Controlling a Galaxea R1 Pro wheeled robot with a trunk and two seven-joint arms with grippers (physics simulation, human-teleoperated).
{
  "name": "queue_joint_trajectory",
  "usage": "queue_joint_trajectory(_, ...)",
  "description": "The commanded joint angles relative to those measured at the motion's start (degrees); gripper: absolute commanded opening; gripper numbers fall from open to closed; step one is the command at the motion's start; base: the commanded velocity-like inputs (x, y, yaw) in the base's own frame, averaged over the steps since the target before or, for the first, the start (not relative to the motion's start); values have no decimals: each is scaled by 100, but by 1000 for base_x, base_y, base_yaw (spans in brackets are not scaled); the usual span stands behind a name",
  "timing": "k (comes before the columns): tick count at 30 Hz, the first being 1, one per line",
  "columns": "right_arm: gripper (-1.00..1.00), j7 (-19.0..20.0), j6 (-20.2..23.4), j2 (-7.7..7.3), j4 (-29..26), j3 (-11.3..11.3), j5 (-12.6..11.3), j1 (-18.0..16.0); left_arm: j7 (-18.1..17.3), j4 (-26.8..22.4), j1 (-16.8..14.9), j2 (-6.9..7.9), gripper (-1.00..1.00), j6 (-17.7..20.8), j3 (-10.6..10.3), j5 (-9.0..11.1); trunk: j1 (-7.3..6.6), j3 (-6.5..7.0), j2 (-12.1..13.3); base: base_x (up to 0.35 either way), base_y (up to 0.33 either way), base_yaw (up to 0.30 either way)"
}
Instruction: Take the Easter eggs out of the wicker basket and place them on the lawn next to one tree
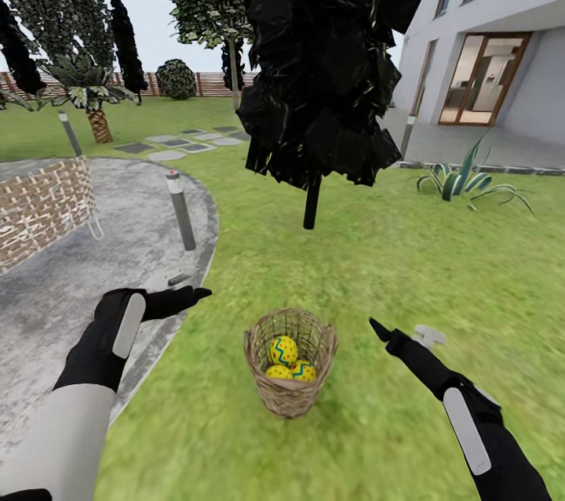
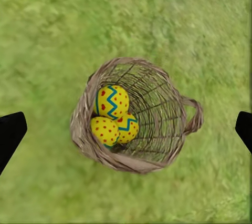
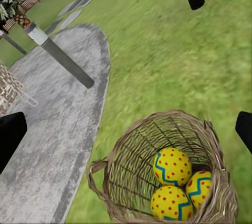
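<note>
The wicker basket (image 1: pixel 291 393) stands upright on the lawn (image 1: pixel 408 266) in front of me, between my two arms. Three yellow Easter eggs with blue zigzags and red dots lie in it: one on top (image 1: pixel 283 349), two below (image 1: pixel 278 372) (image 1: pixel 305 371). The left wrist view looks straight down into the basket (image 2: pixel 157 108) and onto the eggs (image 2: pixel 112 101). My left gripper (image 1: pixel 192 295) (image 2: pixel 126 129) hangs open, left of the basket. My right gripper (image 1: pixel 382 328) (image 3: pixel 126 132) is open, right of the basket (image 3: pixel 157 129), with the eggs (image 3: pixel 172 166) below it. A black-leaved tree (image 1: pixel 312 203) stands just beyond.
A grey paved path (image 1: pixel 94 250) curves along the left, with a bollard (image 1: pixel 180 211) at its edge and a piece of wicker furniture on it. A spiky plant (image 1: pixel 463 179) and the white house (image 1: pixel 486 38) lie at the right. More trees, a palm (image 1: pixel 94 101) and a fence stand far back.
</note>
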Motion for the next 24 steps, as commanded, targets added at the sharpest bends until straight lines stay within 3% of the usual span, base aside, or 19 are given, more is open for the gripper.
queue_joint_trajectory(1, 100, 12, 53, 1, 9, -10, -52, -3, -54, 75, -4, -36, 100, 23, -1, -61, 3, -6, -3, 334, 0, 0)
queue_joint_trajectory(7, 100, 6, 66, -5, 31, -5, -45, -3, -42, 524, -4, -122, 100, 12, -18, -78, 3, -6, -3, 333, 0, 0)
queue_joint_trajectory(15, 100, 5, 67, -9, 28, -7, -44, -3, -32, 660, -4, -236, 100, 0, -15, -87, 3, -6, -3, 333, 0, 0)
queue_joint_trajectory(19, 100, -4, 81, -11, 16, -8, -40, -3, -25, 1061, -4, -264, 100, -51, -25, -89, 3, -6, -3, 333, 0, 0)
queue_joint_trajectory(24, 100, -72, 117, -30, -21, 13, -30, -3, -15, 1524, -2, -348, 100, -117, -227, -94, 3, -6, -3, 327, 0, 0)
